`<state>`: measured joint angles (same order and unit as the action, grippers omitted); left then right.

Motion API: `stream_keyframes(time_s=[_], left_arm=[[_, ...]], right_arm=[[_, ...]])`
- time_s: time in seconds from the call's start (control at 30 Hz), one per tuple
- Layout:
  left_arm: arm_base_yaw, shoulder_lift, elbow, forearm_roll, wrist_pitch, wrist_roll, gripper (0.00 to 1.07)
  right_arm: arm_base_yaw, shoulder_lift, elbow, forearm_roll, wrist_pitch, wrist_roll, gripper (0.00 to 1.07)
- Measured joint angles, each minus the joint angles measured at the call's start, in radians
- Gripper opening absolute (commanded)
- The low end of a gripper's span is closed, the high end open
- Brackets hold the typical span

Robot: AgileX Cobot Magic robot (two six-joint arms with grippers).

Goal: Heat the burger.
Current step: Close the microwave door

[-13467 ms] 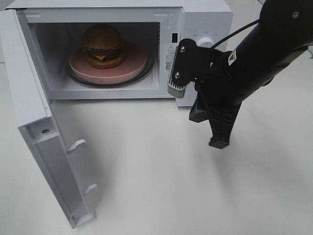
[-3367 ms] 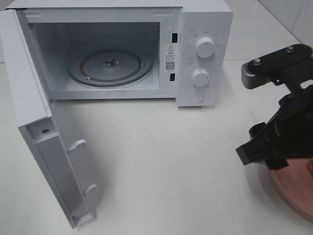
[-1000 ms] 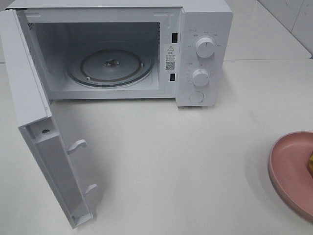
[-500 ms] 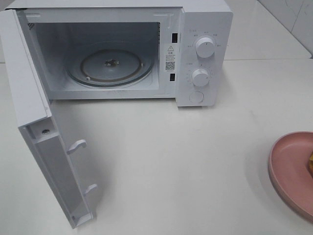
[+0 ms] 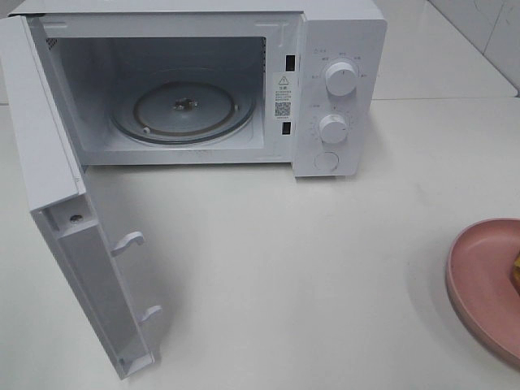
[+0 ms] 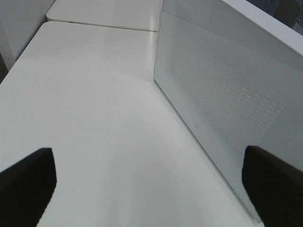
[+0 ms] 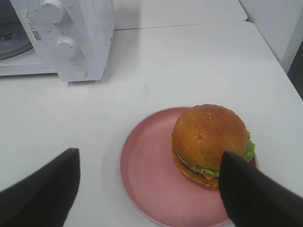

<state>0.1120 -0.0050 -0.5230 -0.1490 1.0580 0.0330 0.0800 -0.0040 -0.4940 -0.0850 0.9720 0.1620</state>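
The burger (image 7: 210,137) with its glossy brown bun and green lettuce sits on a pink plate (image 7: 147,175) on the white table, to the right of the microwave (image 7: 90,28). In the exterior high view only the plate's left part (image 5: 479,276) and a sliver of the burger (image 5: 515,272) show at the right edge. My right gripper (image 7: 150,153) hovers open above the plate, its fingers wide apart and holding nothing. My left gripper (image 6: 147,151) is open beside the microwave door (image 6: 227,94). Neither gripper appears in the exterior high view.
The microwave (image 5: 337,32) stands at the back with its door (image 5: 49,162) swung wide open toward the front left. Its glass turntable (image 5: 183,110) is bare. Two knobs (image 5: 340,79) and a round button are on its right panel. White table lies between microwave and plate.
The burger and plate, earlier inside the microwave, now rest on the table at the right. The right arm has left the exterior view. Nothing has moved over the last second.
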Motion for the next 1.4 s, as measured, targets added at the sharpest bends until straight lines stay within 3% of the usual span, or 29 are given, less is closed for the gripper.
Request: stream_keyframes(time_s=[0.2, 0.27, 0.3, 0.33, 0.37, 0.4, 0.43, 0.47, 0.5, 0.73, 0.83, 0.9, 1.0, 1.07, 1.17, 1.4], left_arm=[[0.000, 0.049, -0.019, -0.010, -0.111, -0.001, 0.90], [0.000, 0.108, -0.020, -0.010, -0.183, -0.001, 0.59], [0.000, 0.108, -0.020, -0.010, -0.183, -0.001, 0.59], [0.000, 0.126, -0.020, -0.010, -0.201, -0.001, 0.51], [0.000, 0.159, -0.020, -0.010, -0.235, -0.001, 0.28], [0.000, 0.159, -0.020, -0.010, -0.235, -0.001, 0.28], [0.000, 0.178, -0.020, -0.010, -0.255, -0.001, 0.15], [0.000, 0.178, -0.020, -0.010, -0.255, -0.001, 0.15], [0.000, 0.220, -0.020, -0.009, -0.288, -0.001, 0.00], [0.000, 0.320, 0.038, 0.001, -0.448, -0.001, 0.00], [0.000, 0.358, 0.100, 0.001, -0.604, -0.001, 0.00], [0.000, 0.404, 0.194, 0.001, -0.826, -0.001, 0.00], [0.000, 0.419, 0.218, 0.001, -0.885, -0.001, 0.00], [0.000, 0.496, 0.295, 0.001, -1.091, -0.001, 0.00], [0.000, 0.573, 0.338, 0.001, -1.212, -0.001, 0.00], [0.000, 0.764, 0.354, 0.038, -1.406, -0.054, 0.00]], right_arm=[[0.000, 0.000, 0.000, 0.000, 0.000, 0.000, 0.76], [0.000, 0.000, 0.000, 0.000, 0.000, 0.000, 0.76], [0.000, 0.000, 0.000, 0.000, 0.000, 0.000, 0.76], [0.000, 0.000, 0.000, 0.000, 0.000, 0.000, 0.76], [0.000, 0.000, 0.000, 0.000, 0.000, 0.000, 0.76], [0.000, 0.000, 0.000, 0.000, 0.000, 0.000, 0.76], [0.000, 0.000, 0.000, 0.000, 0.000, 0.000, 0.76], [0.000, 0.000, 0.000, 0.000, 0.000, 0.000, 0.76], [0.000, 0.000, 0.000, 0.000, 0.000, 0.000, 0.76], [0.000, 0.000, 0.000, 0.000, 0.000, 0.000, 0.76], [0.000, 0.000, 0.000, 0.000, 0.000, 0.000, 0.76], [0.000, 0.000, 0.000, 0.000, 0.000, 0.000, 0.76], [0.000, 0.000, 0.000, 0.000, 0.000, 0.000, 0.76], [0.000, 0.000, 0.000, 0.000, 0.000, 0.000, 0.76], [0.000, 0.000, 0.000, 0.000, 0.000, 0.000, 0.76], [0.000, 0.000, 0.000, 0.000, 0.000, 0.000, 0.76]])
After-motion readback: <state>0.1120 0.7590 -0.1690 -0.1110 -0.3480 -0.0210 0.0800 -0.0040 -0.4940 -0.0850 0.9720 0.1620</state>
